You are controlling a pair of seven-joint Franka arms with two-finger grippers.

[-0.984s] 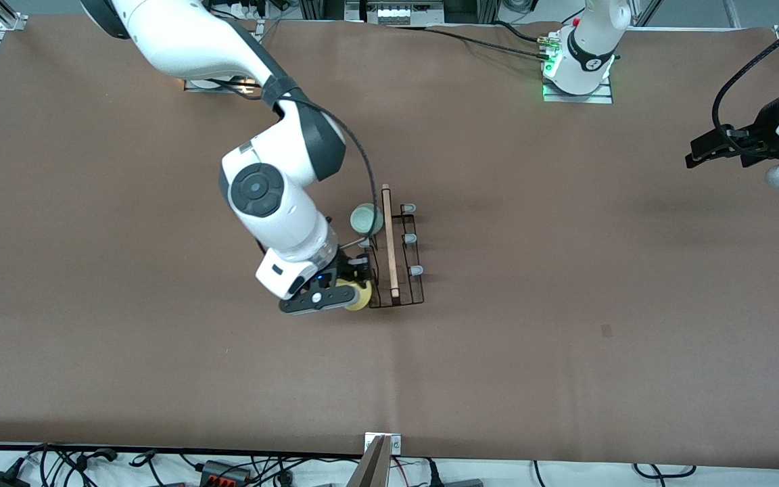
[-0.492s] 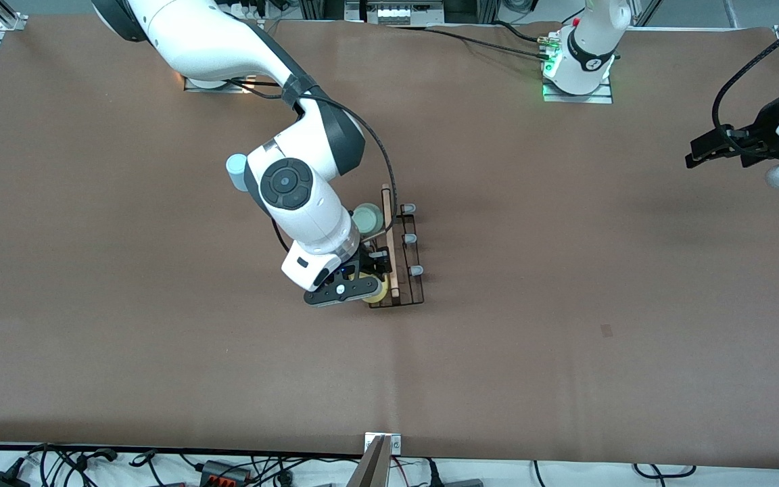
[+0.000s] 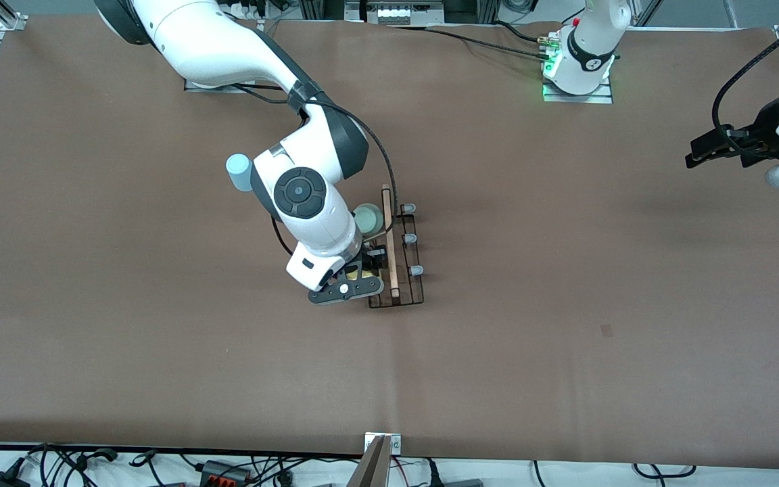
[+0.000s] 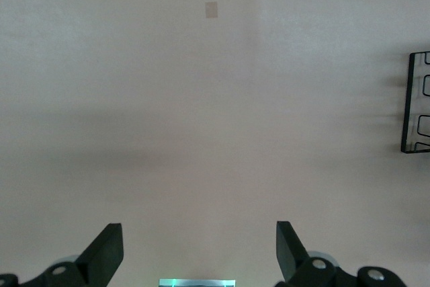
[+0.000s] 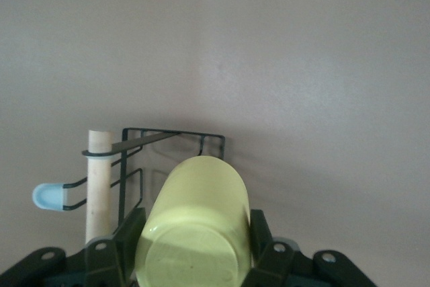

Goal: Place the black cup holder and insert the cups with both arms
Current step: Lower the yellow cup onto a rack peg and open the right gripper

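Right gripper (image 5: pixel 195 260) pinches yellow plastic cup (image 5: pixel 193 223) over black wire cup holder (image 3: pixel 397 260), aligning it for a peg; left gripper (image 4: pixel 199 255) waits spread, well apart.

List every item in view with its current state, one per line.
black cup holder: flat on the table.
mint green cup: on the holder.
yellow cup: gripped, over the holder.
light blue cup: standing on the table.
right gripper: holding the yellow cup.
left gripper: open, waiting.
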